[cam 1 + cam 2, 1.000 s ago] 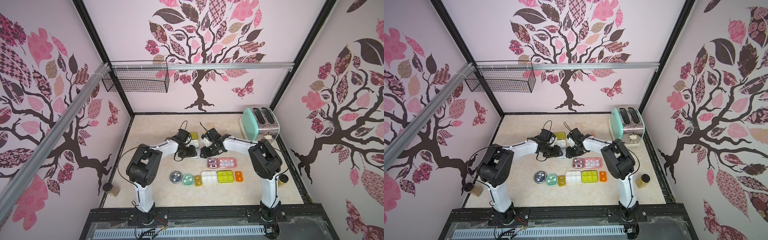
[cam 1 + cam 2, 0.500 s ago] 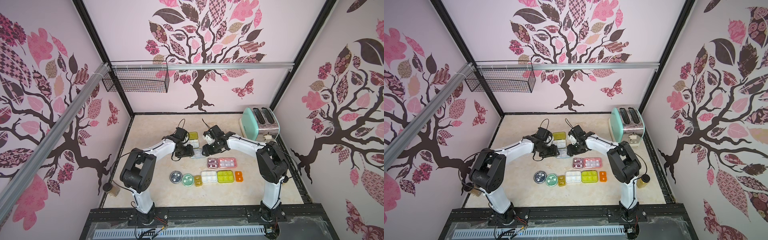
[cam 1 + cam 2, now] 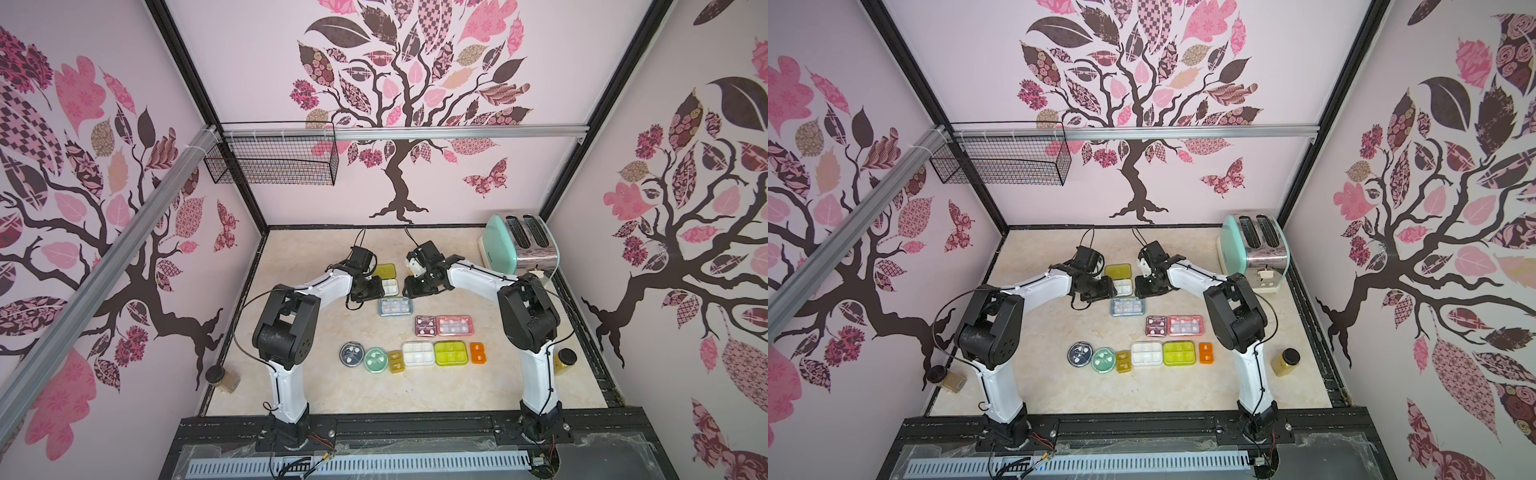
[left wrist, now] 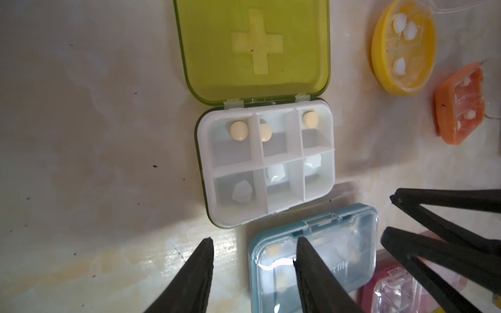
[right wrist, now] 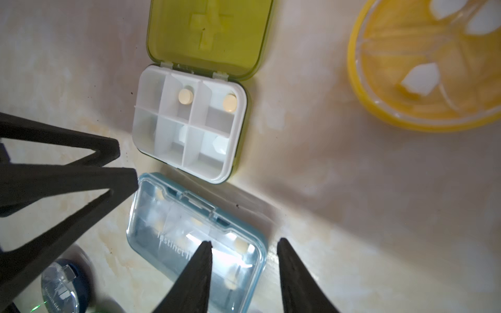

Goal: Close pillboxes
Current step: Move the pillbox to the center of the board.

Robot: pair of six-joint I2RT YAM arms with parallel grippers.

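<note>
An open pillbox lies at the back, its olive lid flat behind a white six-cell tray with pills. Just in front sits a shut blue pillbox. My left gripper is open, one finger over the blue lid and one over the table. My right gripper is open and straddles the blue pillbox's other end. A yellow round pillbox and an orange pillbox lie beyond the tray.
Shut cases lie nearer the front: maroon, pink, then a row of navy round, green round, amber, white, lime and orange. A mint toaster stands at the back right. Jars flank the table.
Both grippers have shifted toward the back of the table, uncovering the blue pillbox. Both pairs of jaws have narrowed, the right more than the left.
</note>
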